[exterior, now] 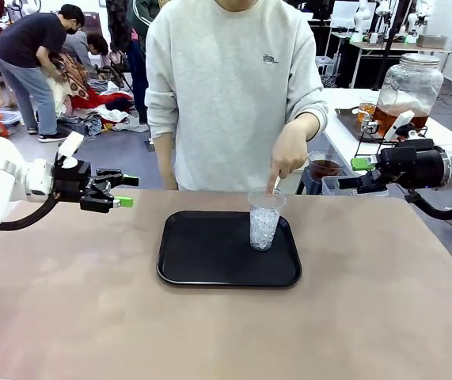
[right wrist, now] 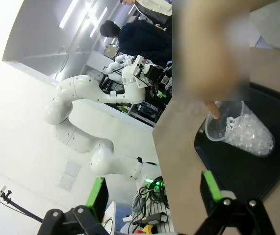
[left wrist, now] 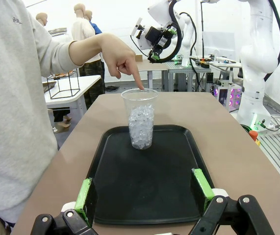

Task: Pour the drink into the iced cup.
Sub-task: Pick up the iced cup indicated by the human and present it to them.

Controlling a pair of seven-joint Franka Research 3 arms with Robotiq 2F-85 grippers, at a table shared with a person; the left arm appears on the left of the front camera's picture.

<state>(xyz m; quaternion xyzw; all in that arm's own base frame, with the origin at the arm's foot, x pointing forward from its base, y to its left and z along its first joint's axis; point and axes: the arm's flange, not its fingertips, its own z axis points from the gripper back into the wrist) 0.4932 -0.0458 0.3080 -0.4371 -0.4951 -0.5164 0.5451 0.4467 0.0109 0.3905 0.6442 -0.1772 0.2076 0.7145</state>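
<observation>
The iced cup (exterior: 264, 222), clear plastic and filled with ice, stands upright on the black tray (exterior: 210, 253) near its far right side. A person's hand (exterior: 287, 154) points a finger down at its rim. Amber-orange drink shows in the lower part of a big glass jar (exterior: 404, 99) on a side table at the back right. My left gripper (exterior: 128, 191) hovers open and empty left of the tray. On the right, my right gripper (exterior: 352, 174) also hangs open and empty. The left wrist view faces the cup (left wrist: 140, 120) between open fingers (left wrist: 85, 193). In the right wrist view the cup (right wrist: 242, 129) appears tilted.
A small cup of dark brown liquid (exterior: 323, 168) sits behind the table's far edge, near the right gripper. The person stands at the far side, behind the tray. Bare tabletop (exterior: 91, 301) spreads in front of and beside the tray.
</observation>
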